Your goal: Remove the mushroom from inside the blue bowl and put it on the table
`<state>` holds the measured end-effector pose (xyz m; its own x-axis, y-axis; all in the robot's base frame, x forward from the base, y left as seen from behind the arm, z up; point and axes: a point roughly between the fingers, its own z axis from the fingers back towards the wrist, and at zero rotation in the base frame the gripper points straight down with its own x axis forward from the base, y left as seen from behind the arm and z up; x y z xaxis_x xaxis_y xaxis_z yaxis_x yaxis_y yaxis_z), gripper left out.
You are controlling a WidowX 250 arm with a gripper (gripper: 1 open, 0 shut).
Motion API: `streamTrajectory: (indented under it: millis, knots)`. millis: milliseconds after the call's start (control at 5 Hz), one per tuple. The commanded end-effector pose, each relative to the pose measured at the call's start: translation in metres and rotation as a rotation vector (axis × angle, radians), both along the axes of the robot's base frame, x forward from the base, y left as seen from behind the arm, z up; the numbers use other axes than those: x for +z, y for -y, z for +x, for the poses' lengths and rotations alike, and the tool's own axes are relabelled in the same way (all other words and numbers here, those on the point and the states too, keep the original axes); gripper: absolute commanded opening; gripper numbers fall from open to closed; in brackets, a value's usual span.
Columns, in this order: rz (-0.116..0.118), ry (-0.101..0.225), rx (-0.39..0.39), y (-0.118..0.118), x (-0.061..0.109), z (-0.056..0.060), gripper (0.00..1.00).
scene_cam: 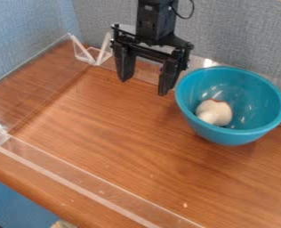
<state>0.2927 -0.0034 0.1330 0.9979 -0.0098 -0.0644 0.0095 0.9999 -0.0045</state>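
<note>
The gripper [149,76] is hanging above the bench [95,134] with its black fingers [125,64] pointing down, and its jaws are standing spread wide with nothing between them. It is sitting toward the back of the scene, just left of the blue bowl [256,125] and apart from it, with its fingertips hovering over bare wood rather than over the bowl's opening. The blue bowl is resting upright at the right side of the bench, its glossy turquoise wall catching light along the rim. The mushroom [214,112] is lying inside the bowl, down on its floor and a little left of centre, showing mostly as a pale cream lump; its cap colour is hard to make out from this angle. Nothing is touching the mushroom apart from the bowl itself. The bench is showing a reddish-brown wood grain, and low clear acrylic walls [42,58] are running along its edges, one across the left side and one along the near edge. Behind the bench a grey-blue textured backdrop [36,22] is filling the rear of the view, and the arm's dark body is rising out of the top of the picture.
</note>
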Motion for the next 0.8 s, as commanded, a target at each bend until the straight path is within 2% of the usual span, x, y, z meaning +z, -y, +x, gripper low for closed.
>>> streamTrajectory:
  millis: [0, 200, 400, 600]
  knots:
    - [-0.005, 0.000, -0.007, 0.015, -0.006, 0.012, 1.00]
    - [-0.016, 0.000, -0.099, 0.048, -0.032, 0.024, 1.00]
    - [-0.023, 0.016, -0.228, 0.090, -0.039, 0.042, 1.00]
    - [-0.025, 0.019, -0.285, 0.103, -0.049, 0.054, 1.00]
